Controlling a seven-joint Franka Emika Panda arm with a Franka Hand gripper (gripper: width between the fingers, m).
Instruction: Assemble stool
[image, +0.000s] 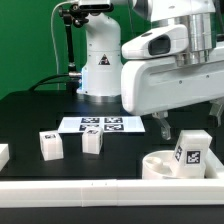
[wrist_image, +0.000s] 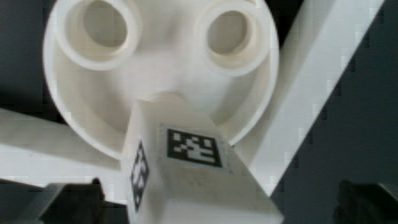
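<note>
The round white stool seat (image: 158, 166) lies at the exterior view's right, near the front rail. One tagged leg (image: 190, 152) stands upright in it. My gripper (image: 189, 120) hangs just above that leg, open. In the wrist view the seat (wrist_image: 160, 85) shows two round holes, and the leg (wrist_image: 196, 150) rises from it toward the camera. The dark fingers (wrist_image: 71, 200) stand wide on either side of the leg, with gaps, and hold nothing. Two more legs (image: 50, 145) (image: 92, 140) stand loose on the black table at the exterior view's left.
The marker board (image: 100, 125) lies flat behind the loose legs. A long white rail (image: 100, 190) runs along the front edge; rails (wrist_image: 329, 80) also cross behind the seat in the wrist view. The arm's base (image: 100, 65) stands at the back.
</note>
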